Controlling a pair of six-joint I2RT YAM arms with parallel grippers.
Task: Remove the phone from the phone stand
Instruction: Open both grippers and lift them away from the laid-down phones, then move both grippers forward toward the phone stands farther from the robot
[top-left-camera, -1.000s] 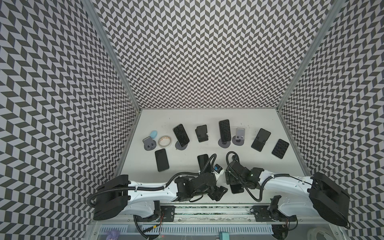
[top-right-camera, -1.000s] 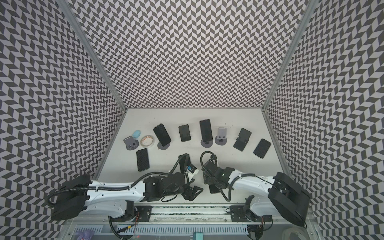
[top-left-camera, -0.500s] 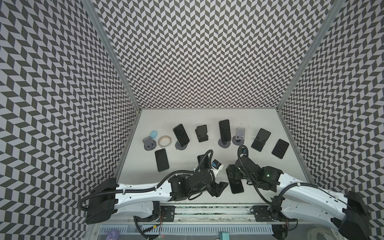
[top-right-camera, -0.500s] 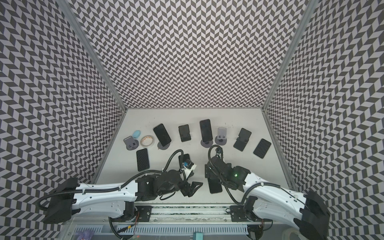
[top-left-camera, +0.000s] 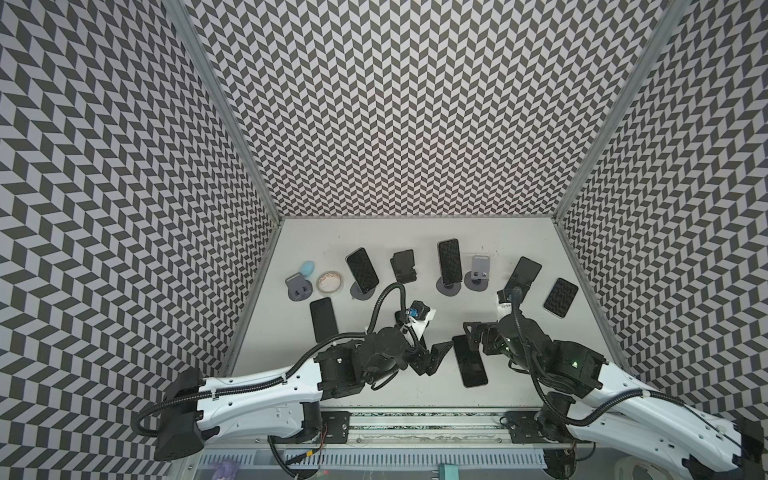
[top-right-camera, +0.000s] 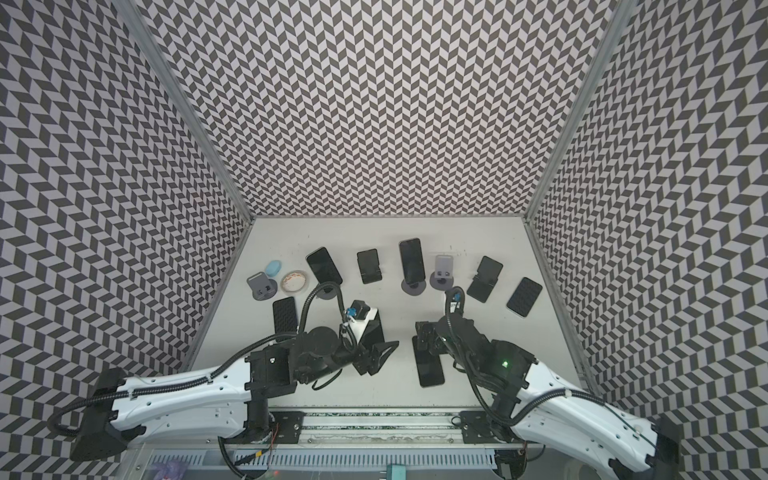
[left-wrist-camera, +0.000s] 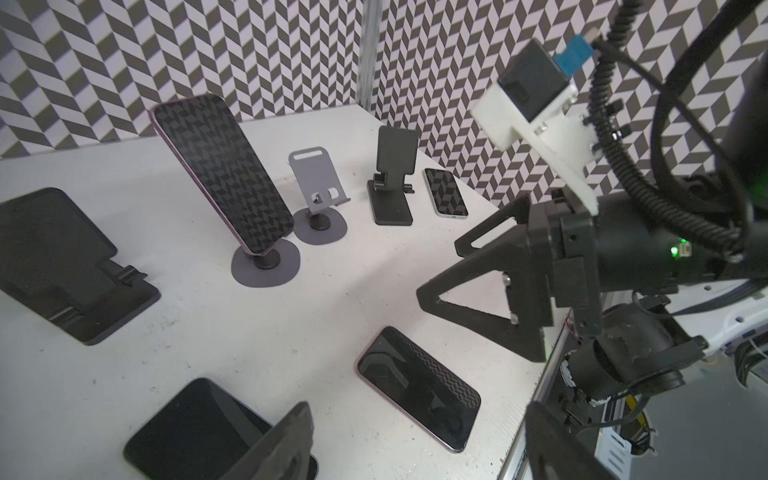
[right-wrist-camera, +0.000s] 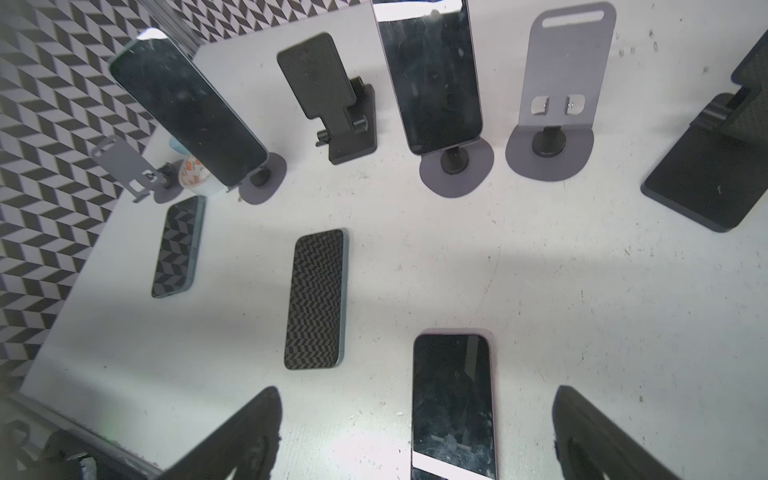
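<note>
A dark phone lies flat on the white table near the front, also seen in the right wrist view as the phone. My right gripper hovers open just beside its far end, holding nothing. My left gripper stands open to the phone's left, empty. Two more phones lean on grey round phone stands at the back: one phone on the left, a taller phone in the middle.
Empty stands: grey, black, grey, black. Flat phones lie at the left, the right and under the left wrist. A tape roll and a blue object sit far left.
My right gripper has opened a little wider and risen up from the phone lying flat. The left arm has shifted slightly back and left.
</note>
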